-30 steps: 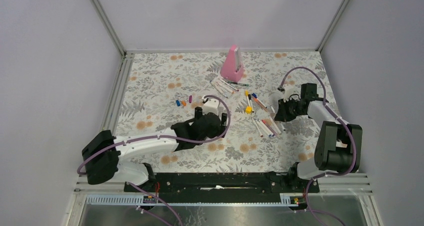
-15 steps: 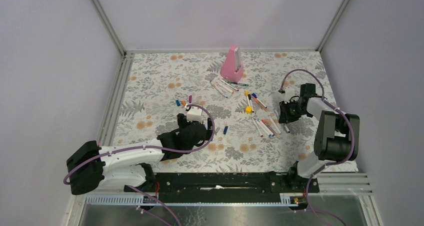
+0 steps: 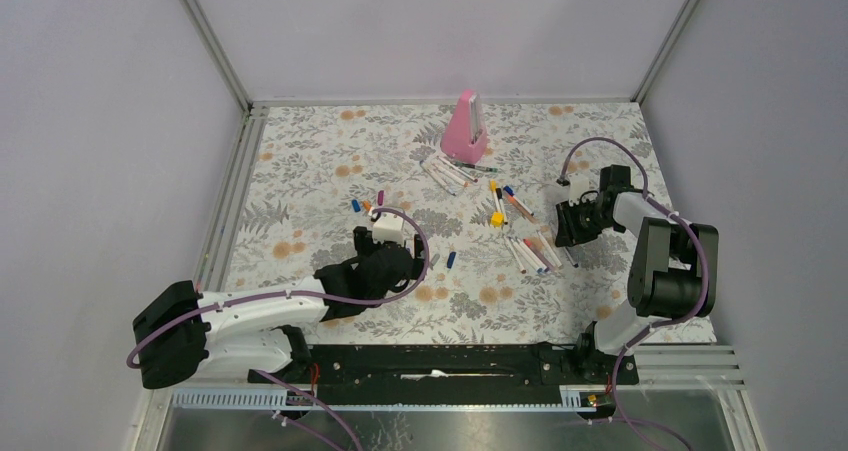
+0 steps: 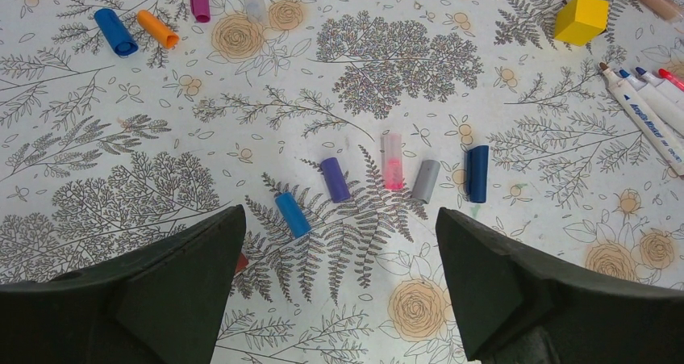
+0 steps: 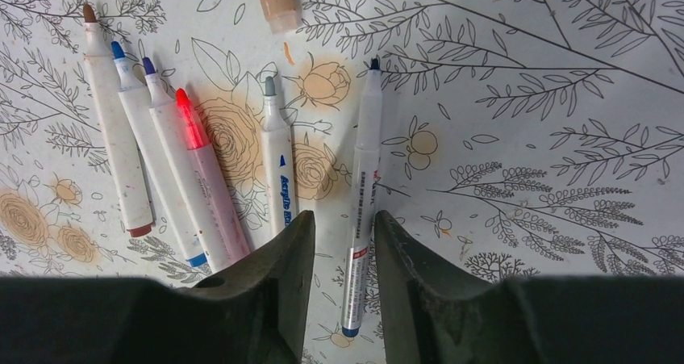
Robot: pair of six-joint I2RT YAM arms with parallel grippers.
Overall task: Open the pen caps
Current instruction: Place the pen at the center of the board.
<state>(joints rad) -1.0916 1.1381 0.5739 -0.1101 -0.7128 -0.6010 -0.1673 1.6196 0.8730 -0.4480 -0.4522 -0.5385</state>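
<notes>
While the left fingers [image 4: 161, 299] hang spread wide over the floral tabletop [image 4: 339, 73], gripping nothing, five loose pen caps lie in a row between and just ahead of them: light blue cap [image 4: 292, 214], purple cap [image 4: 335, 179], pink cap [image 4: 393, 161], grey cap [image 4: 425, 181], dark blue cap [image 4: 477, 173]. Blue cap [image 4: 115, 31] and orange cap [image 4: 157, 28] lie close together, far left. Right fingers [image 5: 274, 299] are narrowly parted, gripping nothing, straddling a thin white pen [image 5: 364, 170] that lies flat beside uncapped markers [image 5: 278, 166].
</notes>
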